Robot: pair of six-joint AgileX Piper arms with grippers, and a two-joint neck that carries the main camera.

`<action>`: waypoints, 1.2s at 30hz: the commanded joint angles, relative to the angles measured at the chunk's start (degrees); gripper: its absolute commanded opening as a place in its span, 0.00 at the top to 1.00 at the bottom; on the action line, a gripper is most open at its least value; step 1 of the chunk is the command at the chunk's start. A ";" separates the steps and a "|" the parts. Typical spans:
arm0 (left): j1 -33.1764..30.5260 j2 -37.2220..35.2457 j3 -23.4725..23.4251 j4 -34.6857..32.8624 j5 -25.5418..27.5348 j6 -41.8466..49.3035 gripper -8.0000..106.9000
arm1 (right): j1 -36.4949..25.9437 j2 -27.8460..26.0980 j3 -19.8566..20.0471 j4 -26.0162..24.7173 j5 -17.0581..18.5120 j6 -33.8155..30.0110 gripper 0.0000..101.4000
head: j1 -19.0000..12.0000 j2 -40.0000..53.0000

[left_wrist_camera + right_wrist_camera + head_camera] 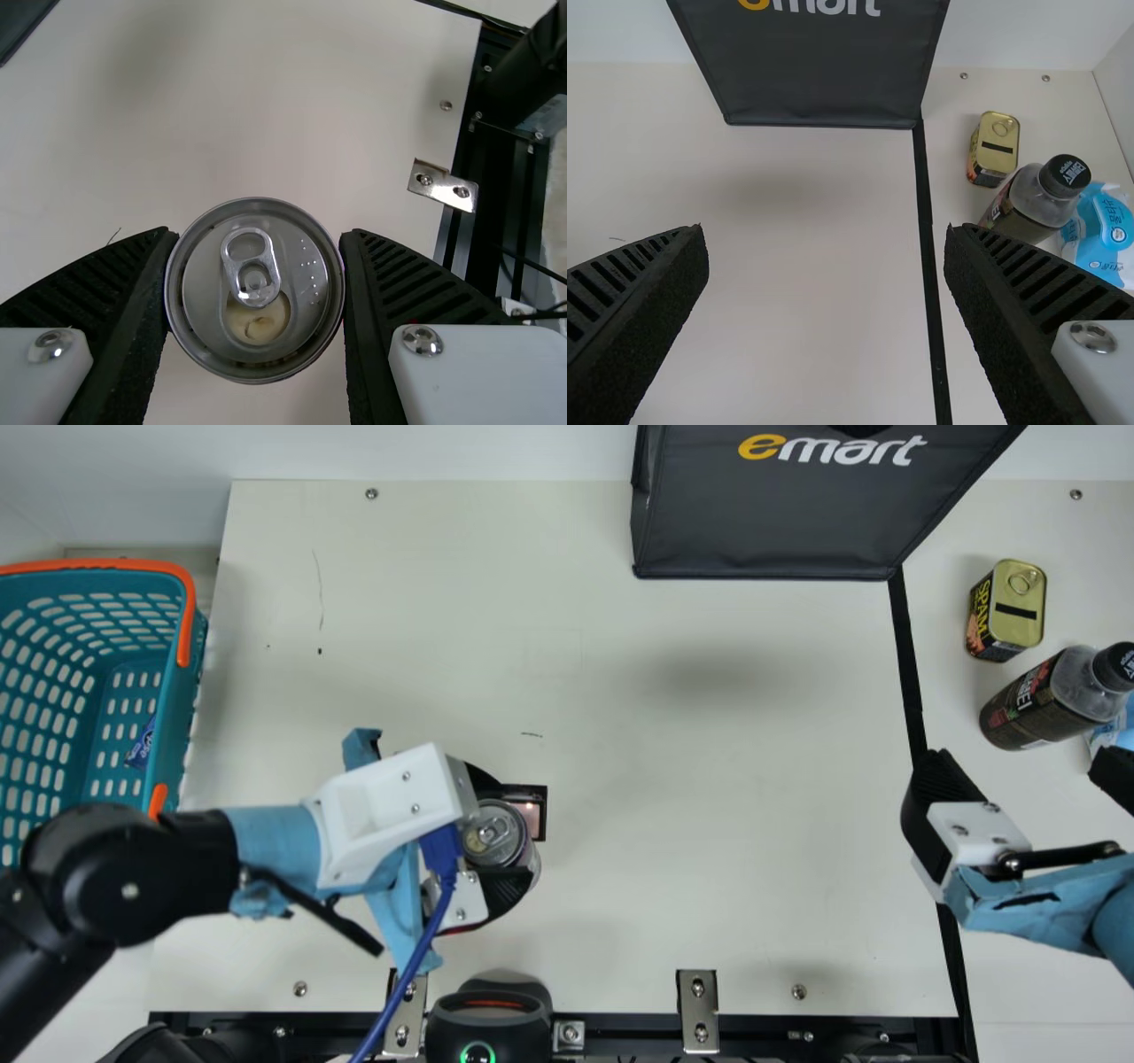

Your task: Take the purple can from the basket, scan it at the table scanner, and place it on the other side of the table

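My left gripper is over the left part of the table, shut on the can, whose silver top faces the neck camera. In the left wrist view the left gripper has its ribbed fingers pressed on both sides of the can. The scanner is set in the table top, under the can. The basket is at the far left. My right gripper stands open at the right, over the black line, and in the right wrist view the right gripper has nothing between its fingers.
Right of the black tape line stand a rectangular tin, a dark bottle and a blue-and-white pack. A dark grey bag sits at the back. A small blue packet lies inside the basket.
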 commanded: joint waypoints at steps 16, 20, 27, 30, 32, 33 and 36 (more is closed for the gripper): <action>16.38 7.75 0.56 -9.71 11.87 37.73 1.00 | 0.00 0.00 0.00 0.00 0.00 0.00 0.06 | -1.57 0.09; 15.93 8.16 1.34 -11.10 10.98 39.63 1.00 | 0.00 0.00 0.00 0.00 0.00 0.00 0.06 | -1.57 0.09; 14.20 8.90 2.36 -12.66 9.04 40.83 1.00 | 0.00 0.00 0.00 0.00 0.00 0.00 0.06 | -1.57 0.09; 13.33 9.22 2.73 -12.87 8.12 40.73 1.00 | 0.00 0.00 0.00 0.00 0.00 0.00 0.06 | -1.57 0.09; 12.77 9.42 2.91 -12.90 7.59 40.52 0.97 | 0.00 0.00 0.00 0.00 0.00 0.00 0.06 | -1.57 0.09; 12.50 9.50 2.96 -12.88 7.35 40.35 0.94 | 0.00 0.00 0.00 0.00 0.00 0.00 0.06 | -1.57 0.09; 11.78 9.77 3.13 -12.88 6.75 39.99 0.85 | 0.00 0.00 0.00 0.00 0.00 0.00 0.06 | -1.57 0.09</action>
